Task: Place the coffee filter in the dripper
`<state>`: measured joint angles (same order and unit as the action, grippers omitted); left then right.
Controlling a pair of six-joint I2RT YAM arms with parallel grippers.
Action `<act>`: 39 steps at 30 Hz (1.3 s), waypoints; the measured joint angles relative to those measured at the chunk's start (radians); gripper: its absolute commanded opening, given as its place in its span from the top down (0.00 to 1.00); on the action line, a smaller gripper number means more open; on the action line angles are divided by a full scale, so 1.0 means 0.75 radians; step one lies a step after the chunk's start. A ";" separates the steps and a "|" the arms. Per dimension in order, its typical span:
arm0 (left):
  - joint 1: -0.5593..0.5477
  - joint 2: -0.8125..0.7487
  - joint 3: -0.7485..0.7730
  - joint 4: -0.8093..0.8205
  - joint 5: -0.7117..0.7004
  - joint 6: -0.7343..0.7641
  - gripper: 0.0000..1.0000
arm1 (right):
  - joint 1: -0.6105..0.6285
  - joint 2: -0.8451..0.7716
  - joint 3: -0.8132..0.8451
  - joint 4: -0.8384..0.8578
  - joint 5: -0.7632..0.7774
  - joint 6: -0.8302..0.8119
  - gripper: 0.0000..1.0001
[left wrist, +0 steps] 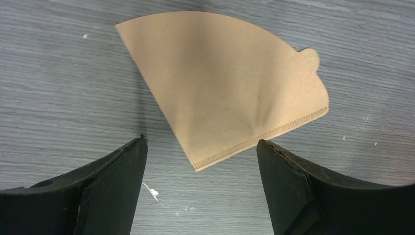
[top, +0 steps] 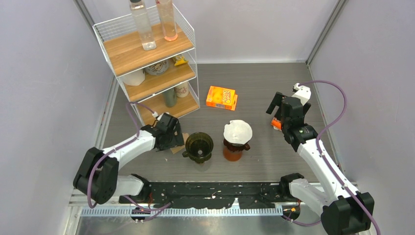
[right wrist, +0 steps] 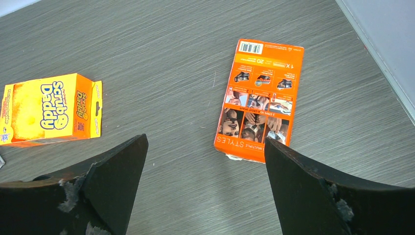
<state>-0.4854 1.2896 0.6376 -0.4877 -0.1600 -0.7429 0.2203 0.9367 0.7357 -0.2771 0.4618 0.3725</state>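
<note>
Left claw (left wrist: 200, 143): spread wide and low over the paper filter (left wrist: 225, 83), one finger on either side of its narrow crimped end, pinching nothing.
Filter: lies flat on the grey surface (left wrist: 58, 73), folded shut into a fan with a small tab at the far edge; in the overhead view sits just left of the empty dripper (top: 199, 146), mostly hidden under the claw.
Dripper: dark, upright, mouth open, holds nothing yet.
Second dripper (top: 238, 132): stands just to the right on a brown pot, already lined with white paper.
Right claw (right wrist: 205, 147): also spread and empty, well apart from the work, above an orange box (right wrist: 259, 98), with a sponge box (right wrist: 49, 107) nearby.
Risk at pickup: thin paper flush with the surface; closing fingers likely to skate over it, shove it forward or crumple it instead of nipping an edge.
Risk in the carry: a pinch on one corner probably leaves the sheet drooping or twisting, liable to slip free.
Risk at the dripper: folded shut, may land across the mouth or lean on the rim instead of seating in the cone; a low sideways approach could knock the light dripper, so close beside the claw.
</note>
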 measured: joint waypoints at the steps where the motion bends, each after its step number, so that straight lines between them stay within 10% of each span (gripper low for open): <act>1: -0.017 0.016 0.017 -0.010 -0.015 0.002 0.11 | 0.000 0.000 0.000 0.000 0.000 0.000 0.04; 15: -0.093 0.209 0.149 -0.097 -0.126 0.021 0.20 | 0.000 0.000 0.000 0.000 0.001 0.000 0.05; 39: -0.094 0.252 0.184 -0.106 -0.146 0.011 0.69 | -0.001 -0.001 0.000 0.000 0.001 0.000 0.05</act>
<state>-0.5556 1.4788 0.7757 -0.5674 -0.2699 -0.7345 0.2199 0.9360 0.7357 -0.2771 0.4622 0.3725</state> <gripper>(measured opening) 0.355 0.955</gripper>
